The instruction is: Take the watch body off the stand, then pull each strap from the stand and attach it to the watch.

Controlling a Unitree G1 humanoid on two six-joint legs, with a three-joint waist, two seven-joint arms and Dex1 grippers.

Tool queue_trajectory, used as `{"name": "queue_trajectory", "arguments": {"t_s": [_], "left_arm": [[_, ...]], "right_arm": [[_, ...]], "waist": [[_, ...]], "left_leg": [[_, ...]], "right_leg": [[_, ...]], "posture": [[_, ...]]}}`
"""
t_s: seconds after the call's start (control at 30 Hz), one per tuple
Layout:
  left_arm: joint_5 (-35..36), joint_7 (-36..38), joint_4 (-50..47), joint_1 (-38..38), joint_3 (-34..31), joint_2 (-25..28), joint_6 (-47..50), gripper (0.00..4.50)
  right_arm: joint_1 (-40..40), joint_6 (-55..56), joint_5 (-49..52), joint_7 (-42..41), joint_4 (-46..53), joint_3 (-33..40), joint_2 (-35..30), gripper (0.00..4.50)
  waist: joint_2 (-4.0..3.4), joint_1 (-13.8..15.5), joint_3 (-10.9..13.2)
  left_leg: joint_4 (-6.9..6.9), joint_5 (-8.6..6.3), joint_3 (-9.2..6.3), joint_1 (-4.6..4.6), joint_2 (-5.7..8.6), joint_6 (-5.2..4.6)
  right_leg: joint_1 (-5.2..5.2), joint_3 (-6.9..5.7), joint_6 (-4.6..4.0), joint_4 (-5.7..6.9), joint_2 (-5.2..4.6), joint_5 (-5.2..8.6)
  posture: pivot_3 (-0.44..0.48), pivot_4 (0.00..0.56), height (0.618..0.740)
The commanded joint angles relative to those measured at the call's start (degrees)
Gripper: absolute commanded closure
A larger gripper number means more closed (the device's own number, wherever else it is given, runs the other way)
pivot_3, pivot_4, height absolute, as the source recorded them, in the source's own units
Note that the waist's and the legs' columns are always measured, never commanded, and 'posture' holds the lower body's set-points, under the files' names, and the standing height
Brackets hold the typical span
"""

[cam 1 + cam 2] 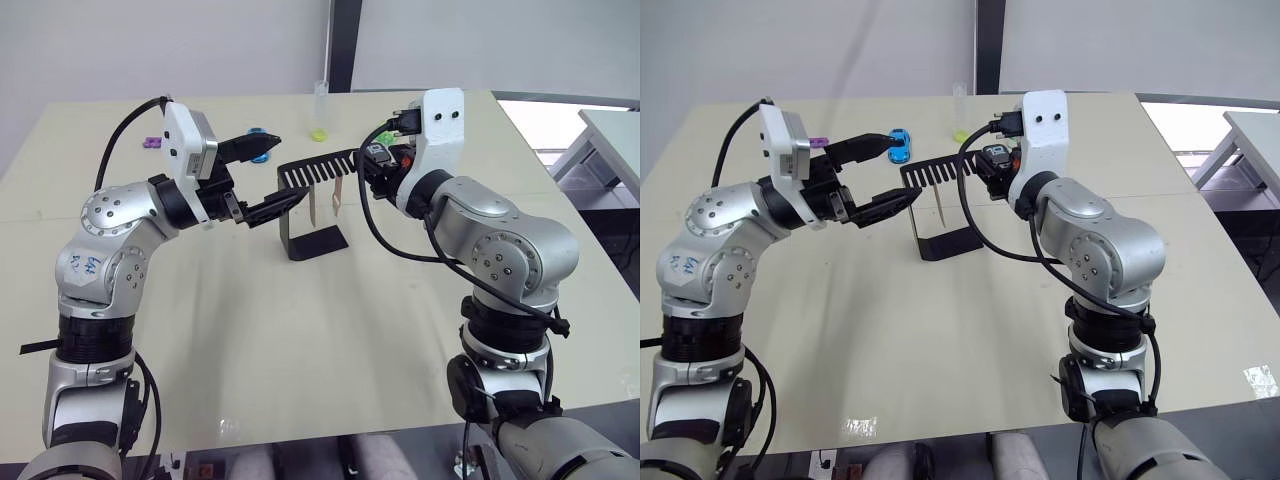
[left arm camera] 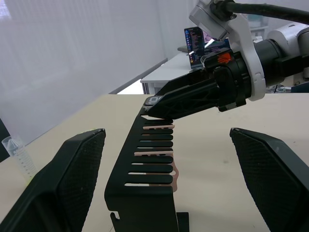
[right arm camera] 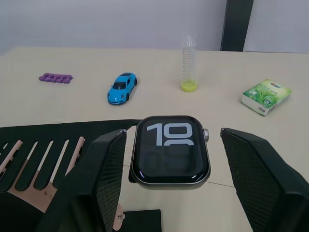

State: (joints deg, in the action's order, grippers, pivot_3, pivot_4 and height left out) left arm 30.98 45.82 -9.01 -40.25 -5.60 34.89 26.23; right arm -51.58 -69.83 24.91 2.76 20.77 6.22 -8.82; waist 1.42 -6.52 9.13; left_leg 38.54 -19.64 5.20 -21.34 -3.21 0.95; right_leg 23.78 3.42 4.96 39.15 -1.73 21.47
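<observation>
Your right hand is spread wide around the watch body, still on the stand ring, gripping nothing. Your left hand gapes empty beside the straps hanging there.

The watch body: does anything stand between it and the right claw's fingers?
Nothing visible does. In the right wrist view the watch body sits on the end of the stand between the open right claw fingers, with bare gaps on both sides. The straps hang further along the stand, aside.
</observation>
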Motion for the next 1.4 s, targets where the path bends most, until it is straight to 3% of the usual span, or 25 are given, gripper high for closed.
{"name": "queue_trajectory", "arguments": {"t_s": [0.03, 0.2, 0.3, 0.37, 0.77, 1.1, 1.2, 1.3, 1.4], "left_arm": [[0.0, -0.4, -2.1, -1.4, -0.7, -0.1, -0.6, 0.00], [0.1, -0.5, -2.1, -1.3, -0.7, -0.1, -0.6, 0.00], [0.1, -0.5, -2.1, -1.3, -0.7, -0.2, -0.5, 0.00], [0.2, -0.5, -2.1, -1.2, -0.8, -0.2, -0.5, 0.00], [0.4, -0.3, -2.5, -1.2, -0.4, -0.8, -0.3, 0.00], [2.0, 0.5, -4.5, -1.4, -0.5, -1.0, 1.3, 0.00], [5.4, 2.0, -7.1, 0.0, -1.5, 0.2, 4.4, 0.00], [10.1, 5.9, -10.3, 3.3, -2.0, 2.6, 8.0, 0.00], [8.1, 11.3, -11.6, 7.4, 1.2, 5.3, 5.8, 0.00]], "right_arm": [[-1.2, 1.0, -0.1, -1.0, 1.9, -0.1, 0.0, 1.26], [-1.2, 1.2, -0.4, -1.1, 2.0, -0.1, -0.2, 1.26], [-1.3, 1.6, -0.6, -1.3, 2.3, -0.5, -0.4, 2.07], [-1.4, 1.7, -0.6, -1.4, 2.5, -0.6, -0.4, 2.91], [-1.8, 1.9, -1.1, -1.7, 3.6, -0.6, -1.4, 2.91], [-4.6, -2.2, 5.9, -6.5, 8.3, 8.1, -5.2, 2.91], [-0.4, -3.6, 9.4, -10.7, 11.9, 12.5, -11.0, 2.91], [9.1, -2.0, 13.0, -17.2, 15.5, 17.3, -17.9, 2.91], [20.7, 2.8, 13.1, -22.2, 17.9, 19.6, -22.7, 2.91]], "waist": [[0.00, 0.0, 0.0], [0.00, 0.0, 0.0], [0.00, 0.0, 0.0], [0.00, 0.0, 0.0], [0.00, 0.0, 0.0], [-0.01, 0.1, 0.0], [-0.01, 0.3, 0.0], [-0.01, 0.6, 0.0], [-0.02, 1.0, 0.0]], "left_leg": [[0.00, 0.00, 0.00, 0.00, 0.00, 0.00], [0.00, 0.00, 0.00, 0.00, 0.00, 0.00], [0.00, 0.00, 0.00, 0.00, 0.00, 0.00], [0.00, 0.00, 0.00, 0.00, 0.00, 0.00], [0.00, 0.00, 0.00, 0.00, 0.00, 0.00], [-0.01, 0.00, -0.02, -0.02, 0.00, 0.00], [-0.02, 0.00, -0.04, -0.05, 0.01, 0.00], [-0.08, -0.01, -0.20, -0.06, 0.03, -0.02], [-0.19, 0.00, -0.16, -0.05, 0.05, -0.01]], "right_leg": [[0.00, 0.00, 0.00, 0.00, 0.00, 0.00], [0.00, 0.00, 0.00, 0.00, 0.00, 0.00], [0.00, 0.00, 0.00, 0.00, 0.00, 0.00], [0.00, 0.00, 0.00, 0.00, 0.00, 0.00], [0.00, 0.00, 0.00, 0.00, -0.01, 0.00], [0.00, -0.02, 0.00, -0.01, -0.02, 0.00], [-0.01, -0.02, 0.00, -0.04, -0.03, 0.00], [-0.15, -0.02, 0.00, -0.18, -0.05, 0.00], [-0.21, 0.02, 0.00, -0.41, -0.02, 0.00]], "posture": [[0.000, 0.150, 0.740], [0.000, 0.150, 0.740], [0.000, 0.150, 0.740], [0.000, 0.150, 0.740], [0.000, 0.150, 0.740], [0.000, 0.150, 0.740], [0.000, 0.150, 0.740], [0.000, 0.150, 0.740], [0.000, 0.150, 0.740]]}}
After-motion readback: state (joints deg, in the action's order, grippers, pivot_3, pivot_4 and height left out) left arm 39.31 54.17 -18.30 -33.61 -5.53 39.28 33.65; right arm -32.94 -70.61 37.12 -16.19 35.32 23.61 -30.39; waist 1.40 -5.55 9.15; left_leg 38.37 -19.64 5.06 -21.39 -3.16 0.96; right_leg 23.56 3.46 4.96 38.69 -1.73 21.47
